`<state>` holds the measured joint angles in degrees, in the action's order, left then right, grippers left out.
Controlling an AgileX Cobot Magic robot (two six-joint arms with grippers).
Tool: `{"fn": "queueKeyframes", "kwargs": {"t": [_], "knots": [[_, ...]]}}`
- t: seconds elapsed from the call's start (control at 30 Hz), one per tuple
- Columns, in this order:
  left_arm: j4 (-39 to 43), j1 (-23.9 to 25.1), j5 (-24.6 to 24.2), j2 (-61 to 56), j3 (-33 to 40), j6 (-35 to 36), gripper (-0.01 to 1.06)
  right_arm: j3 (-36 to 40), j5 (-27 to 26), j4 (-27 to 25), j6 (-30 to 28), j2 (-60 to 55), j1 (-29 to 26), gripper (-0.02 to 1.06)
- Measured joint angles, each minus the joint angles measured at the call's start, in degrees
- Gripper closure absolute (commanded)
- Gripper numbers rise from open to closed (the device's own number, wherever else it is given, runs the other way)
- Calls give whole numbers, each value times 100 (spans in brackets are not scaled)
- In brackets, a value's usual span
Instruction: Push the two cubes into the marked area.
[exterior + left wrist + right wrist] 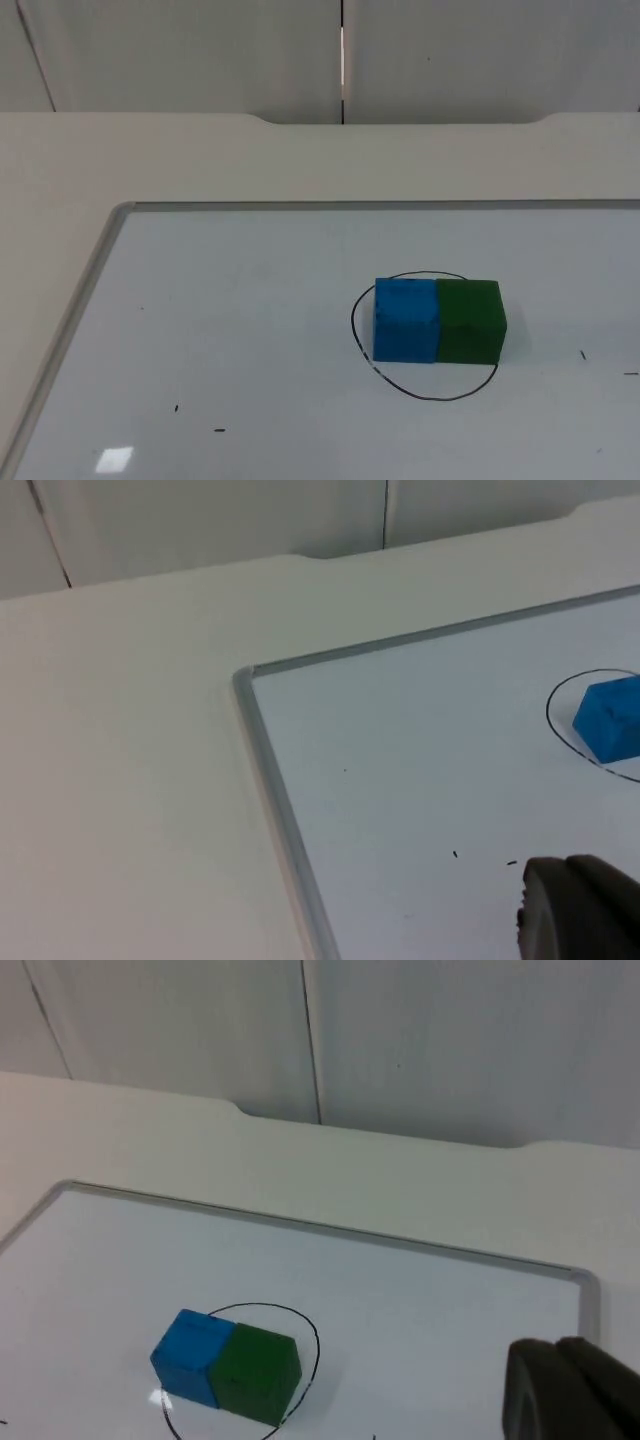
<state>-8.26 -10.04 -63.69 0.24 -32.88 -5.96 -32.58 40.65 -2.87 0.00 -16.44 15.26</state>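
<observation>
Top view: one blue cube (405, 320) and one green cube (470, 321) sit touching inside the marked area (357, 330) on the worktop (200, 340), the green at the blue's 3 o'clock, so pushing looks finished. Left wrist view has the left hand (580, 905) well apart from the blue cube; right wrist view has the right hand (565, 1390) off at the pair's 3 o'clock. Whether either hand is open I cannot tell; next, both arms probably just wait.

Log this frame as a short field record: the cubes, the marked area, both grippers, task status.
blue cube: on the whiteboard, inside the drawn circle, at its left side
green cube: touching the blue cube's right face, right edge at the circle's line
left gripper: above the whiteboard, apart from the cubes, waiting
right gripper: above the whiteboard's right part, apart from the cubes
task status: both cubes appear in the marked area
</observation>
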Motion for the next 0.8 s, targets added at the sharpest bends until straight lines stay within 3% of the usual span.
{"fn": "queueKeyframes", "kwargs": {"t": [0.27,0.43,0.63,0.8], "knots": [[73,0,101,0,424,30,105,10,600,-245,-227,843,0,105],[80,0,141,0,423,45,105,15,1271,-270,-273,1386,0,105],[80,0,152,0,423,45,105,15,1854,37,-273,1623,0,105],[95,0,152,0,423,45,105,219,2042,224,-258,1623,0,105]]}}
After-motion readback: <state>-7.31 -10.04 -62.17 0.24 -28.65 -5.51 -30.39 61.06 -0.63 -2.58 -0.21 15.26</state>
